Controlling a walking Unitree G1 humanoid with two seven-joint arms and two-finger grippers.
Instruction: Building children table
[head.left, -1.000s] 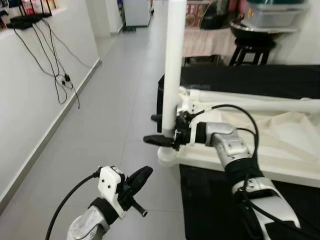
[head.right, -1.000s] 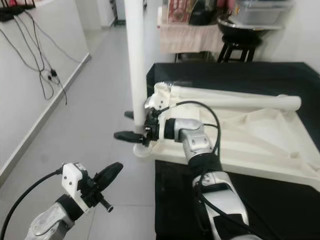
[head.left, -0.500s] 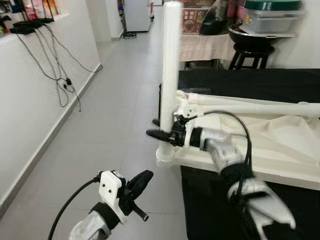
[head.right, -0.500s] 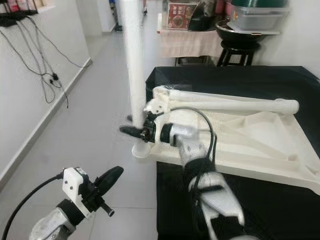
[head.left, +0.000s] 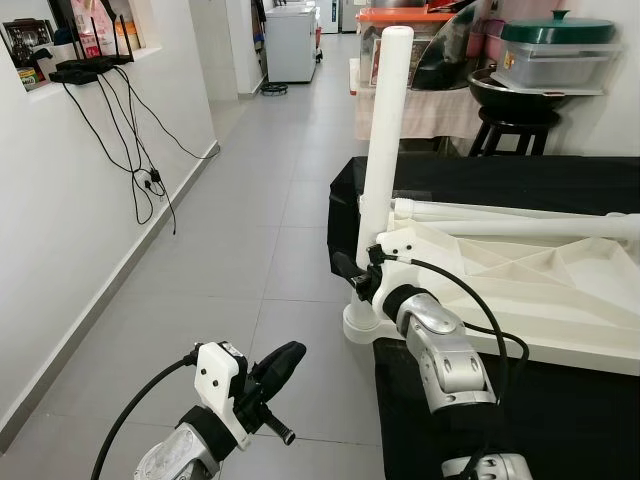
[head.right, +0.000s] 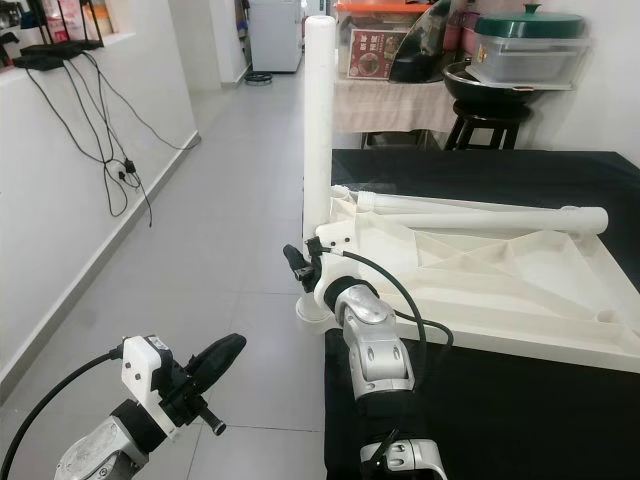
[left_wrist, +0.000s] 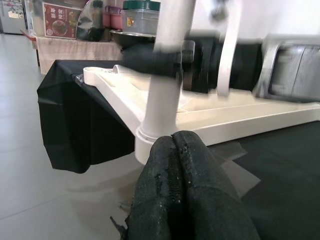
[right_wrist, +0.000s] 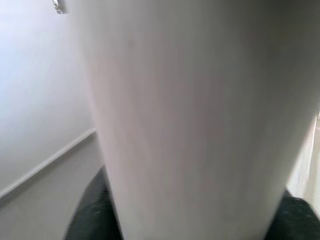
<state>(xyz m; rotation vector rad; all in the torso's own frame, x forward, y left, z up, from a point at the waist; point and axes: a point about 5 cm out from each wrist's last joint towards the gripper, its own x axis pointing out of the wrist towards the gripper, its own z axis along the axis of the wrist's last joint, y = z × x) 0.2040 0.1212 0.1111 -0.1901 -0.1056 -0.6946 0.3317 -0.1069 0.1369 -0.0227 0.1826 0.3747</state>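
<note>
An upturned white children's table lies on a black cloth. One white leg stands upright in its near-left corner socket. My right gripper is shut on this leg just above the socket; in the right wrist view the leg sits between the black fingers. A second white leg lies flat along the table's far side. My left gripper is shut on nothing and hovers low over the floor, pointing at the leg's base.
The black cloth covers the raised surface under the table. Grey tiled floor stretches to the left. A white wall with hanging cables bounds the left side. A black stool with a wok and a lidded box stands behind.
The camera has risen, so the leg's top now shows. My right gripper stays on the leg with its wrist drawn closer to it. The left gripper has hardly moved.
</note>
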